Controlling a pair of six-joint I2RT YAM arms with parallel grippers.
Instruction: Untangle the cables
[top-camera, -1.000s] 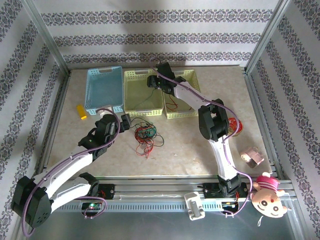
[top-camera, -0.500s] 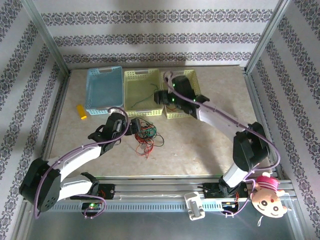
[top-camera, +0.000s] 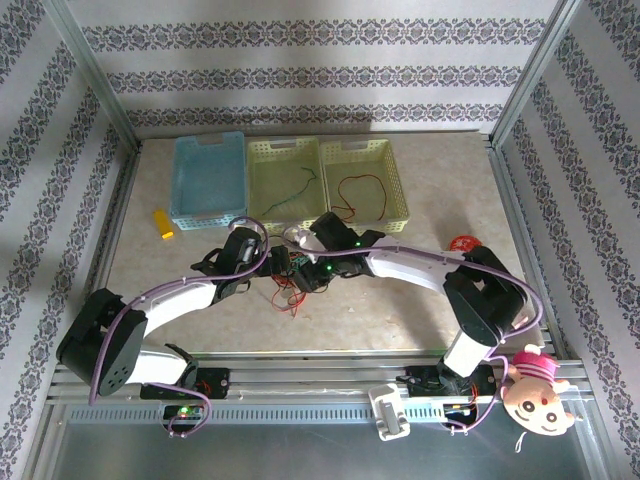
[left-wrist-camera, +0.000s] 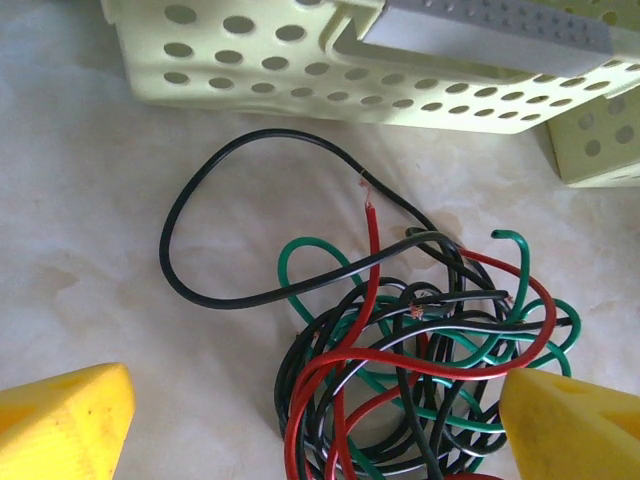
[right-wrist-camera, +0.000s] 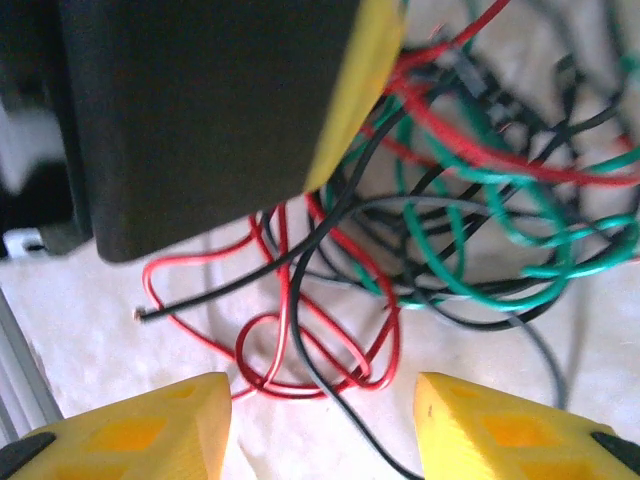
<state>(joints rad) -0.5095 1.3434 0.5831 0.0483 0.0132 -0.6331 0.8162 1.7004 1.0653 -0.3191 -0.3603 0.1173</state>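
Right claw (right-wrist-camera: 320, 420), now off the basket (top-camera: 398, 190), and left claw (left-wrist-camera: 315, 425), both agape, empty, over cables (left-wrist-camera: 400, 350).

White arm links (top-camera: 405, 263), black joints (top-camera: 482, 303), purple cables (top-camera: 160, 293) strung alongside — left claw (left-wrist-camera: 318, 425), right claw (right-wrist-camera: 320, 430) yellow-fingered.

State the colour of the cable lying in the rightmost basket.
Red; the cable in that basket shows best in the top external view.
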